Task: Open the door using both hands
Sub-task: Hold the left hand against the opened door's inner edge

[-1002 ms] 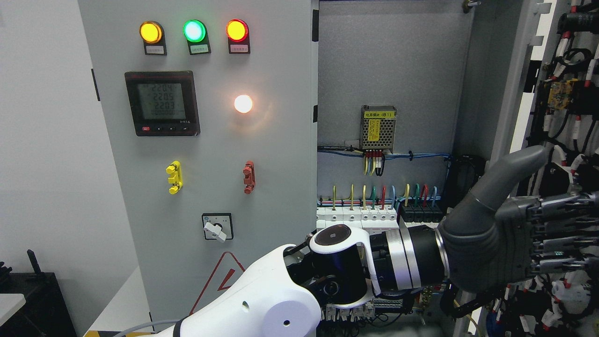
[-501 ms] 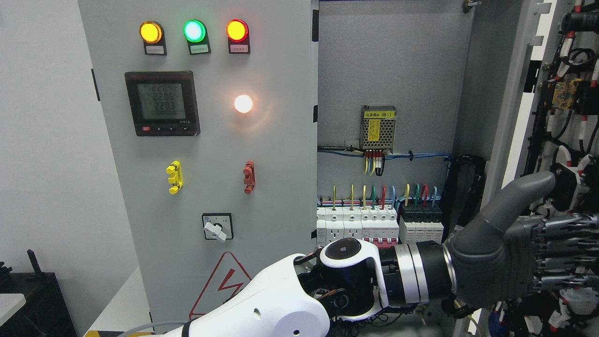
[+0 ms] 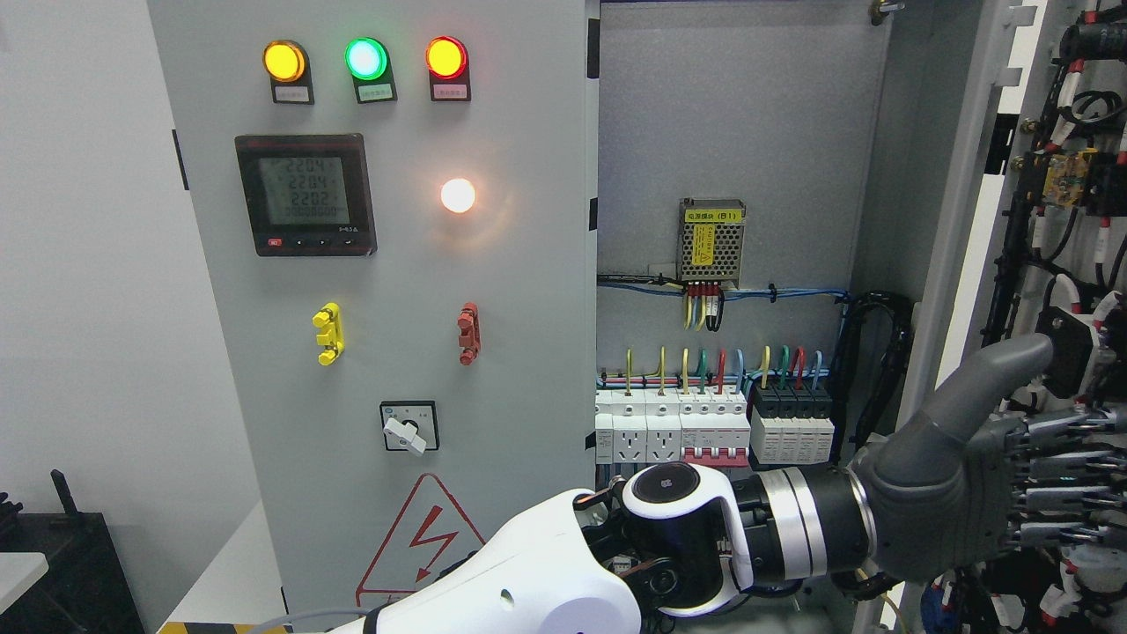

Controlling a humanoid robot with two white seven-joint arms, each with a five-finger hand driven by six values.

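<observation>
Grey metal cabinet door (image 3: pixel 999 176), wiring on its inner face, stands swung open right of the grey breaker cabinet (image 3: pixel 731 132). The left hand (image 3: pixel 977 493) lies flat against it, fingers straight, thumb raised, gripping nothing. I judge a steady outward push suits best. Beside the cabinet's right wall (image 3: pixel 880 220), room looks narrow.

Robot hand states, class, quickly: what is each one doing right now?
Left robot hand: open, fingers extended toward the right door, thumb up, grasping nothing.
Right robot hand: not in view.
</observation>
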